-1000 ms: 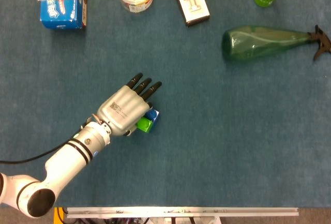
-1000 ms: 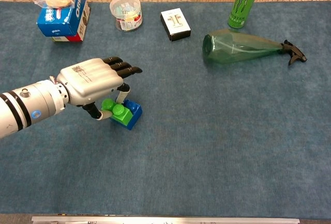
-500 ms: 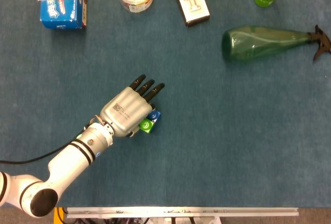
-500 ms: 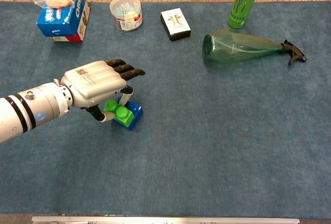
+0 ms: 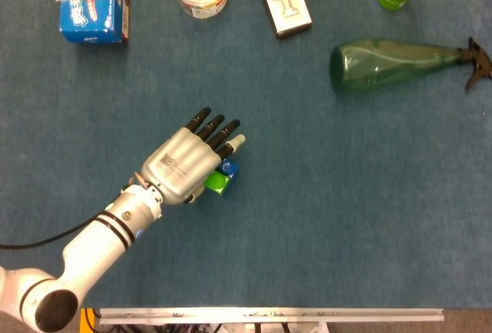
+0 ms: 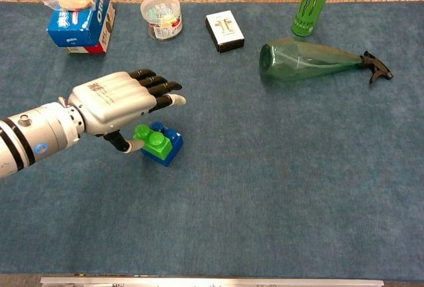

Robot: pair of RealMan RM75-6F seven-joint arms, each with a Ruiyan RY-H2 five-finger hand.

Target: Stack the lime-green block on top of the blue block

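The lime-green block [image 6: 150,136] sits on top of the blue block [image 6: 167,150] on the blue cloth, covering its left part. In the head view the lime-green block [image 5: 216,183] and the blue block [image 5: 229,168] peek out from under the hand's edge. My left hand [image 6: 112,105] hovers just above and left of the pair, palm down, fingers stretched out over them without touching. Its thumb tip lies at the green block's left side; contact is unclear. From above, the left hand [image 5: 188,164] hides most of both blocks. The right hand is out of view.
Along the far edge stand a blue cookie box [image 6: 81,16] with a snack bag on it, a clear round tub [image 6: 161,15], a small white box [image 6: 224,30] and a green can [image 6: 310,3]. A green spray bottle [image 6: 315,61] lies on its side at the right.
The finger that curled down onto the green block has straightened out, and the hand has lifted slightly. The green block stays on the blue one.
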